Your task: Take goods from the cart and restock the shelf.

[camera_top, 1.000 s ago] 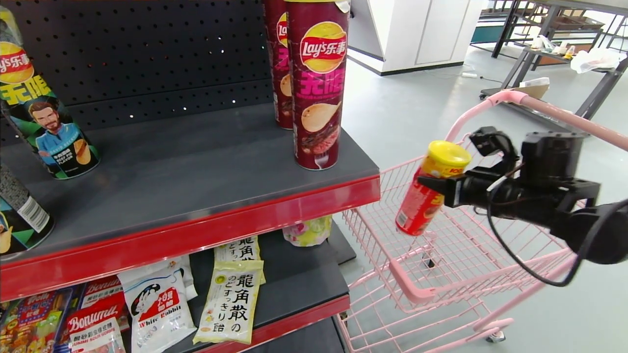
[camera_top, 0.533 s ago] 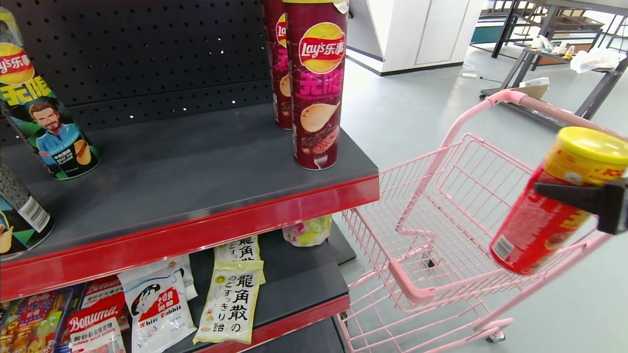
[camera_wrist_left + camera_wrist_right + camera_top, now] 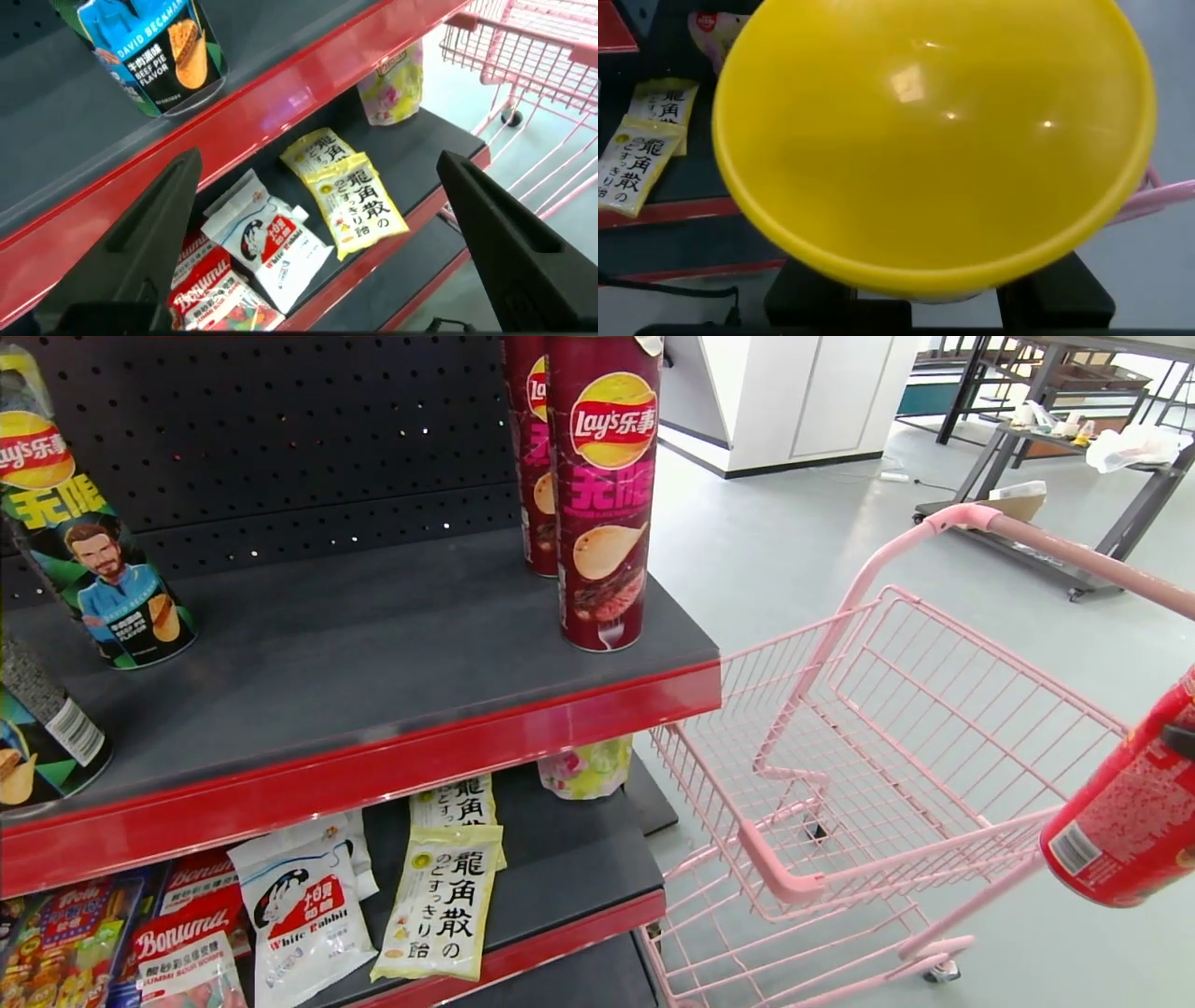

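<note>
**Right gripper** (image 3: 934, 310). The jaws are closed on a red chip can (image 3: 1125, 821). One dark finger (image 3: 1180, 739) lies against the can's side. The can is tilted in the jaws, lid end up, and its yellow lid (image 3: 934, 140) faces the wrist camera. The can hangs in the air by the basket rim of the pink shopping cart (image 3: 896, 709), well apart from the shelf (image 3: 373, 653).

**Left gripper** (image 3: 318, 161). The jaws stand wide apart and hold nothing. In the gap between them, farther off, is the shelf's red front edge (image 3: 280, 103). Below it on the lower board lie two yellow lozenge packets (image 3: 360, 201) and a white candy bag (image 3: 271, 247). Beyond the jaws, on the upper board, stands a green-and-blue chip can (image 3: 154, 47).

**Upper board, away from both jaws.** Two upright maroon chip cans (image 3: 602, 495) stand one behind the other at the end nearest the cart.
</note>
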{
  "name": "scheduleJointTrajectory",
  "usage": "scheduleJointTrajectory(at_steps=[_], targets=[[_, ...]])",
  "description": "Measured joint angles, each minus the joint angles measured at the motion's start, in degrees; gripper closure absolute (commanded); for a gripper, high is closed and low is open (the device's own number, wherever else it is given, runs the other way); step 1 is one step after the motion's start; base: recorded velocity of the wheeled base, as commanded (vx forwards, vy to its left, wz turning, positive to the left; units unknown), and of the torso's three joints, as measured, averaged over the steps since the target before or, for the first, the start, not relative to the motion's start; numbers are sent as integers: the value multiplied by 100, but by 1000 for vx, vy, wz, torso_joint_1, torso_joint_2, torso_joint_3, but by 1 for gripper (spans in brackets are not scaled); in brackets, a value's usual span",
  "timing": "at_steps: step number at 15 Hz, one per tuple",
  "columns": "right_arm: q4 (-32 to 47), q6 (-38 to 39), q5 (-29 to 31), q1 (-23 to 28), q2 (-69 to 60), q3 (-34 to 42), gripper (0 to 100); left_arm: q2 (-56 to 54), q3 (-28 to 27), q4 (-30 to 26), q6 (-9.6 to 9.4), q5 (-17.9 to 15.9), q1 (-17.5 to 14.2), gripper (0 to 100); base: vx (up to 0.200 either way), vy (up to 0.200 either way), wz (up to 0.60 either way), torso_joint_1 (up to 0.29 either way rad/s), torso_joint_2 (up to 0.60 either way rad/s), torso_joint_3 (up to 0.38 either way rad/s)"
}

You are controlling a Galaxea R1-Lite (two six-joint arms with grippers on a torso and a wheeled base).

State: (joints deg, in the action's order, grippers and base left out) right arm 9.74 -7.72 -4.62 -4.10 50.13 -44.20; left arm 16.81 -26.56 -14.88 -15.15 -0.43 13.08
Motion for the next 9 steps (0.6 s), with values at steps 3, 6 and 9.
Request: scheduleJointTrajectory(at_steps=[3,6,9], targets=[[-4,-2,0,7,-101,61,100,-20,-6,0,2,11,1,0,-200,0,0,-4,-1,7],[2,-5,6,9,-165,127,100,-35,16,5,0,-22,11,0,0,0,0,0,0,0],[-15,-9,72,7,-223,313,100,-37,49,6,-44,-113,37,0,0,0,0,82,-263,-181]])
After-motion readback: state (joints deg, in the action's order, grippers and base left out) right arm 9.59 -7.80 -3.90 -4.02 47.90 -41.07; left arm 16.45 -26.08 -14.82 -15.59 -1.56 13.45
